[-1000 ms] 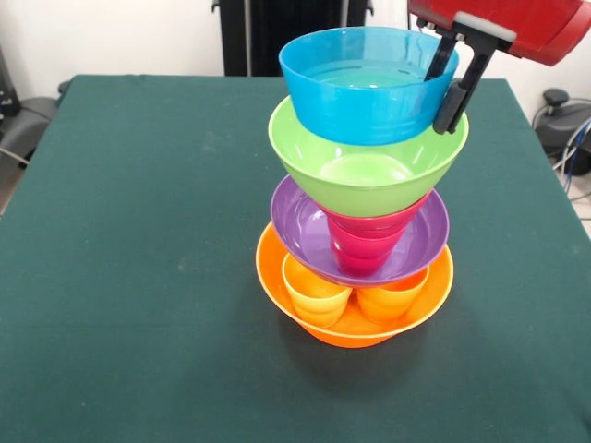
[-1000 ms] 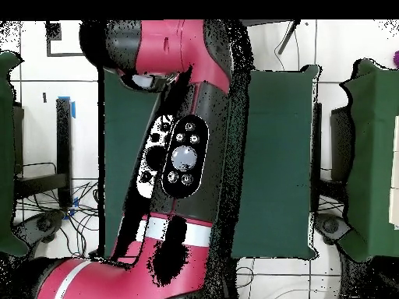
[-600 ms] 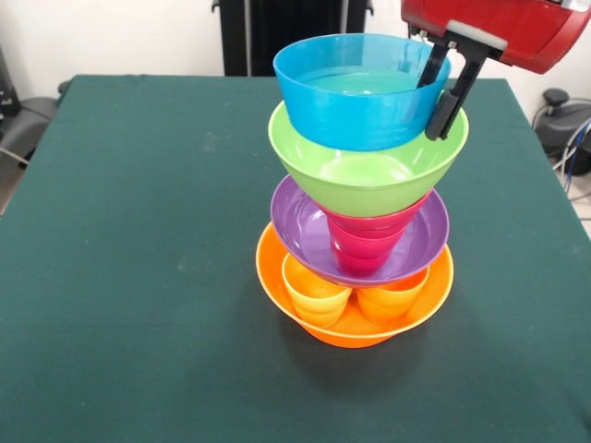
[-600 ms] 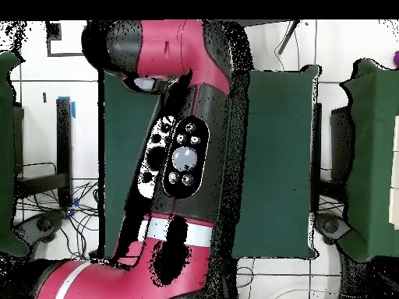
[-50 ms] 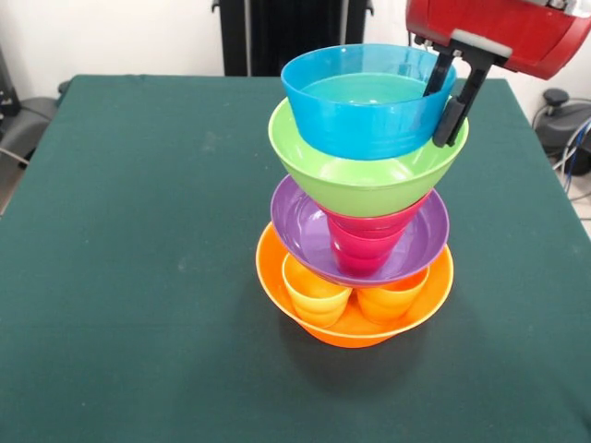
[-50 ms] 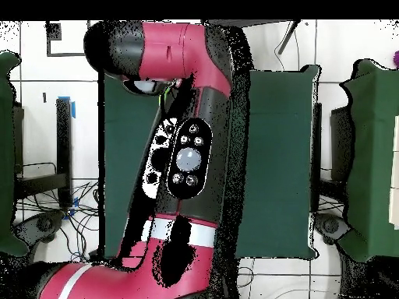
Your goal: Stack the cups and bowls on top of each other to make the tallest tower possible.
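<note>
Gripper clamped on blue bowl rim, top of tower

Arm [image 5: 503, 28] enters from 1 o'clock in front view, red housing w/ two black fingers. Gripper [image 5: 447, 101] pinches the light blue bowl [image 5: 365, 106] at its 3 o'clock rim: one finger inside, one outside the wall. Tower [image 5: 360, 203] stands mid-table [image 5: 138, 231]. Count: 4 bowls — orange [image 5: 277, 286] base, purple [image 5: 295, 231], lime green [image 5: 314, 161], light blue on top; 3 cups — yellow [image 5: 314, 295], orange [image 5: 392, 300], red [image 5: 365, 245]. All glossy plastic, round, tapered. Overhead view: arm [image 6: 187, 156] hides the stack.
</note>
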Action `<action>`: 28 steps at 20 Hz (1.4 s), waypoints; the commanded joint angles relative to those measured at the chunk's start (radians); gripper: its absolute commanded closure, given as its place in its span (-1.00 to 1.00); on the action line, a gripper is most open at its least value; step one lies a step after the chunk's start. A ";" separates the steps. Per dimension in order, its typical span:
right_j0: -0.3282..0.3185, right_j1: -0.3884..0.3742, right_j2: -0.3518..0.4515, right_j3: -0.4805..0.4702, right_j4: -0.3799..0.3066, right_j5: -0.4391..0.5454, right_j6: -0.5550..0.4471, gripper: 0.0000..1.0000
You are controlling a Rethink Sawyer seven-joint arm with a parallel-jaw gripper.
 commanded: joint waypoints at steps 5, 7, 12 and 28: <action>-0.031 -0.032 0.142 0.192 -0.107 -0.067 -0.256 1.00; -0.033 -0.035 0.143 0.197 -0.118 -0.074 -0.254 1.00; -0.036 -0.047 0.157 0.218 -0.137 -0.084 -0.247 1.00; -0.028 -0.069 0.192 0.264 -0.150 -0.091 -0.203 1.00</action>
